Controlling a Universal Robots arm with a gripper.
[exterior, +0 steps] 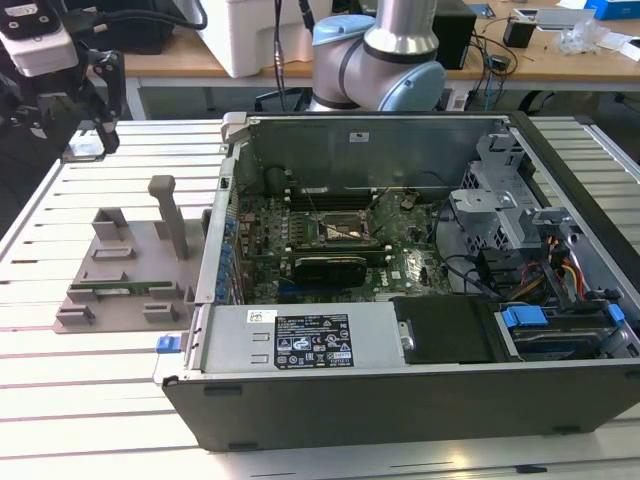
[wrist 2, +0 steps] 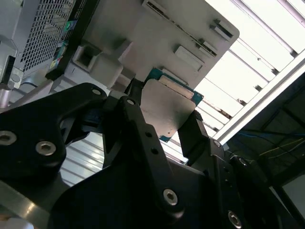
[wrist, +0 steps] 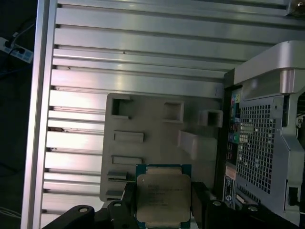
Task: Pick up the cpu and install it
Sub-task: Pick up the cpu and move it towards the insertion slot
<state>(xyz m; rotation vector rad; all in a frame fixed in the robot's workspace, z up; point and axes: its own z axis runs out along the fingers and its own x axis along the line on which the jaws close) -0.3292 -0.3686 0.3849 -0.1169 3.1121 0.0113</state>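
The cpu (wrist: 163, 198) is a small flat square chip with a silvery top and a thin green rim. My gripper (wrist: 162, 205) is shut on it, one black finger (wrist: 126, 202) on each side. In the second wrist view the cpu (wrist 2: 167, 107) is seen from its other side, between the same fingers (wrist 2: 193, 131). The chip hangs in the air above the grey plastic tray (wrist: 157, 129). In the exterior view my gripper (exterior: 75, 125) is high at the far left, above and behind the tray (exterior: 130, 270). The dark socket frame (exterior: 345, 232) sits on the green motherboard inside the open case.
The open computer case (exterior: 400, 390) lies on the slatted metal table (exterior: 90, 400) at the exterior view's right of the tray. A grey post (exterior: 170, 215) stands up from the tray, and a green memory stick (exterior: 120, 290) lies in it. The arm's base (exterior: 385, 60) rises behind the case.
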